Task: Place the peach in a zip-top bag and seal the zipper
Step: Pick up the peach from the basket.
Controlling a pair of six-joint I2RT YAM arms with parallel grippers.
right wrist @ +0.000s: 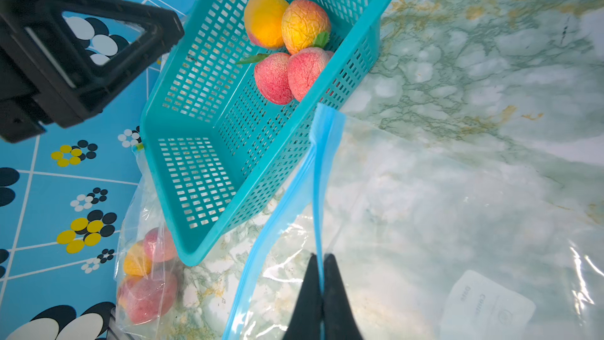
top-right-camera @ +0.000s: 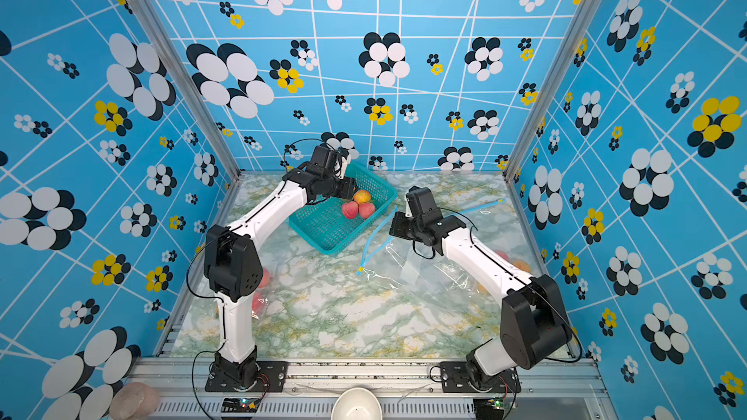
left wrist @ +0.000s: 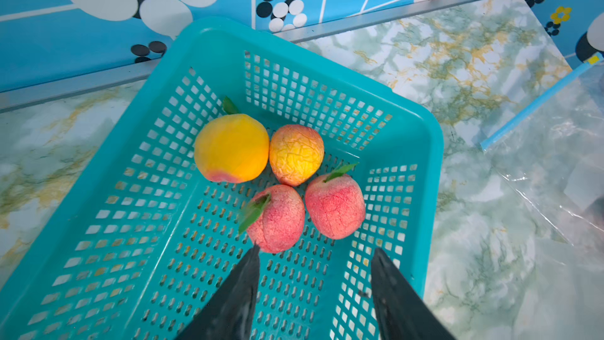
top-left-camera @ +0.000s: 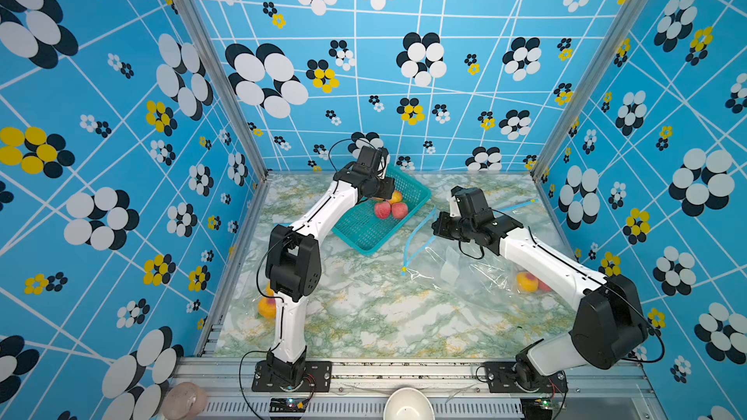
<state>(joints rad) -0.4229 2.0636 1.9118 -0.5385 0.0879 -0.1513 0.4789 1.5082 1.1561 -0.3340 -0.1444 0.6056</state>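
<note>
the pink peach [left wrist: 276,219] that is nearest to the left gripper lies on the floor of the teal basket [left wrist: 209,31], close against a second pink peach [left wrist: 335,206] and a wrinkled yellow one [left wrist: 296,153]. it looks like a light imitation fruit, round and with a dry matt skin, so it probably does not slip much but can roll away if it is pushed from one side only. the best hold seems to be across its widest middle, not at the thin green leaf [left wrist: 253,212]. the left gripper [left wrist: 315,251] hangs just in front of it, jaws apart and empty. the zip-top bag [right wrist: 425,207] lies on the marble table beside the basket, and it is thin, limp and probably slippery. the right gripper [right wrist: 322,260] is closed tight on one lip of its blue zipper strip [right wrist: 318,174], so the mouth stands open.
</note>
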